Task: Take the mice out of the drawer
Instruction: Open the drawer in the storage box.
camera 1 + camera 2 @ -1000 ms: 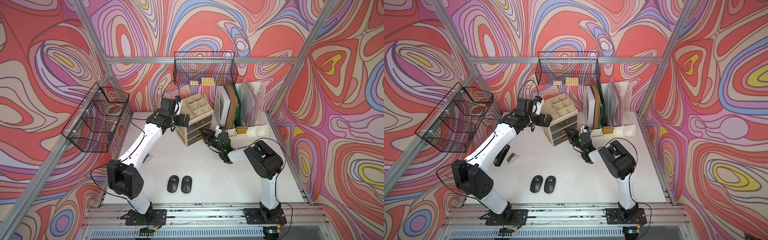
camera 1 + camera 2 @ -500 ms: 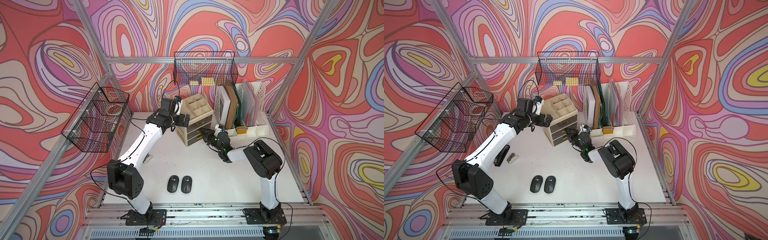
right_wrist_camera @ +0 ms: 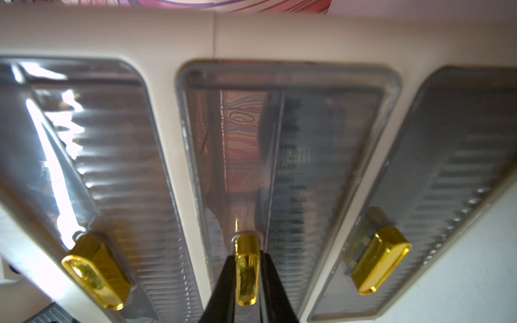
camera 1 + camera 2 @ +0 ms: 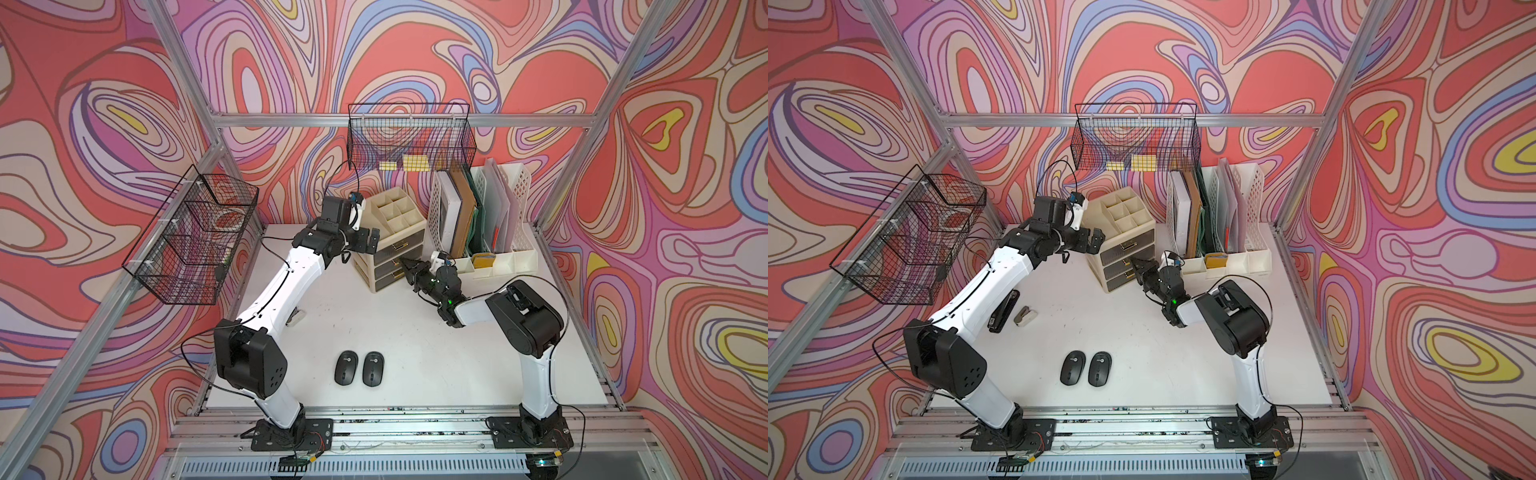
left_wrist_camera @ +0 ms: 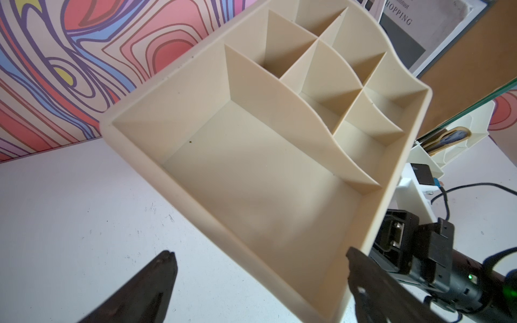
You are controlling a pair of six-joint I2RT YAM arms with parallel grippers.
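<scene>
Right claw (image 4: pixel 406 263): clamped on the gold handle (image 3: pixel 246 275) of the middle drawer (image 3: pixel 307 156).
Drawer: shut in the cream organiser (image 4: pixel 417 226); contents too blurred for me to tell.
Left claw (image 4: pixel 371 242): spread wide at the organiser's top corner.
Mice (image 4: pixel 346 368): two side by side on the table (image 4: pixel 415 332), near its front edge.

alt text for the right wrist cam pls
The right gripper pinches the small gold handle of the middle drawer, with a black finger against each side. It is one of three smoky-grey drawers sitting closed in a cream organiser; the other two handles are untouched, and the contents are too blurred to tell.
</scene>
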